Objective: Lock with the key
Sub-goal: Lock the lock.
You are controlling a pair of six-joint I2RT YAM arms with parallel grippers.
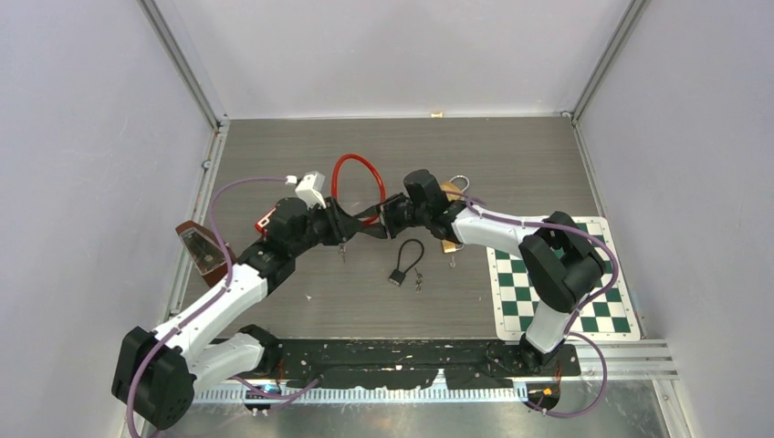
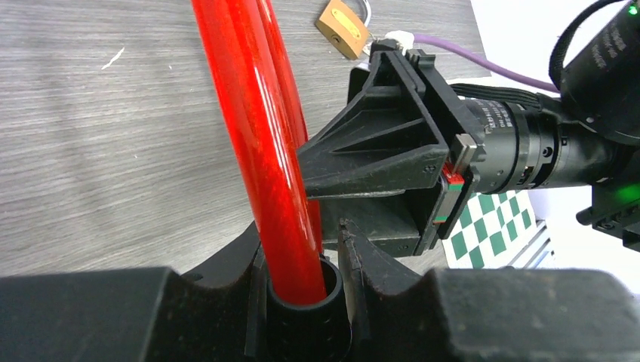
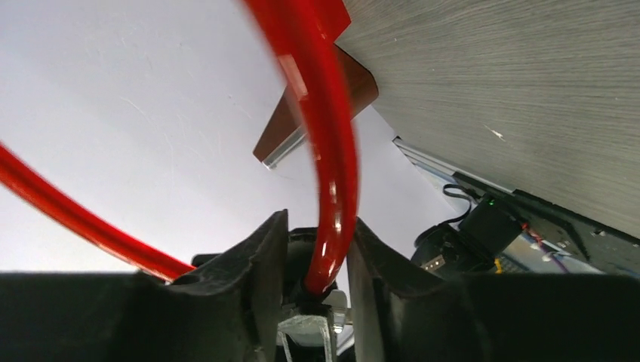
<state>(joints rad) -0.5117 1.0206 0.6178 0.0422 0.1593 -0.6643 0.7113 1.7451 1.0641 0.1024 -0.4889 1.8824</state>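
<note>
I'm joining the ends of the red cable lock (image 2: 256,136) — left claw (image 2: 302,253) clamping its black collar (image 2: 298,324), right claw (image 3: 317,226) straddling the cable, grip impossible to tell — the locking turn probably coming next.

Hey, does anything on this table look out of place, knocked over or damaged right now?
No: the brown wedge-shaped block stands upright at the left edge of the grey wood-grain table. Nothing looks spilled or broken.
</note>
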